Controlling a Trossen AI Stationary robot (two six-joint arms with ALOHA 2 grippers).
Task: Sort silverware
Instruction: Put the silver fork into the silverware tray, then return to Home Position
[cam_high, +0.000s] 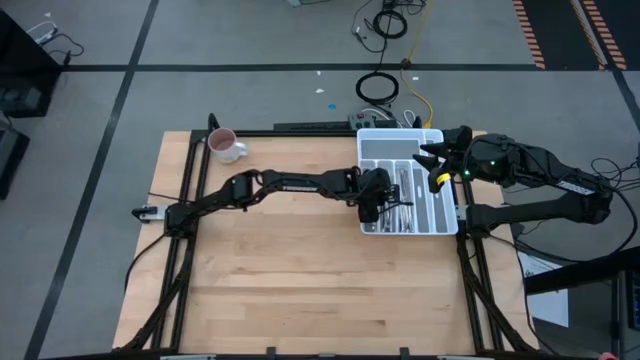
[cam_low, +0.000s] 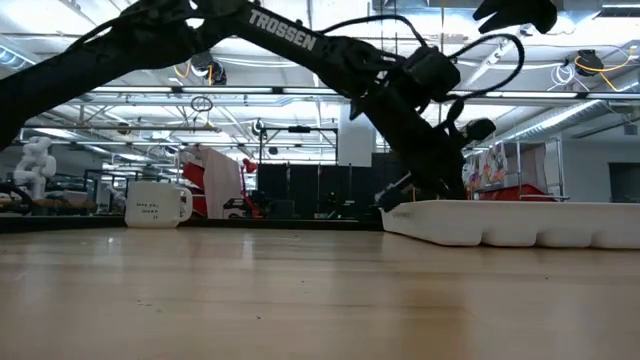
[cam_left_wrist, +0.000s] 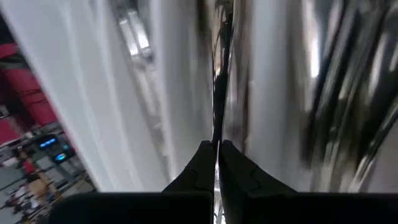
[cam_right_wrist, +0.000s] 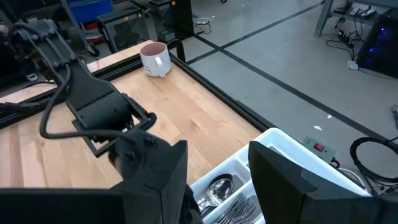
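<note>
Left gripper (cam_high: 378, 208) is down in the tray (cam_high: 445, 222) w/ fingers (cam_left_wrist: 200, 167) pinched on a thin piece of silverware (cam_high: 404, 192); the rest lies in the tray's slots. Right gripper (cam_high: 432, 158) hovers over the tray's far end, fingers (cam_right_wrist: 158, 171) apart & holding nothing.

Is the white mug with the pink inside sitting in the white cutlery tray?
No, the white mug stands on the wooden table, far from the white cutlery tray.
</note>
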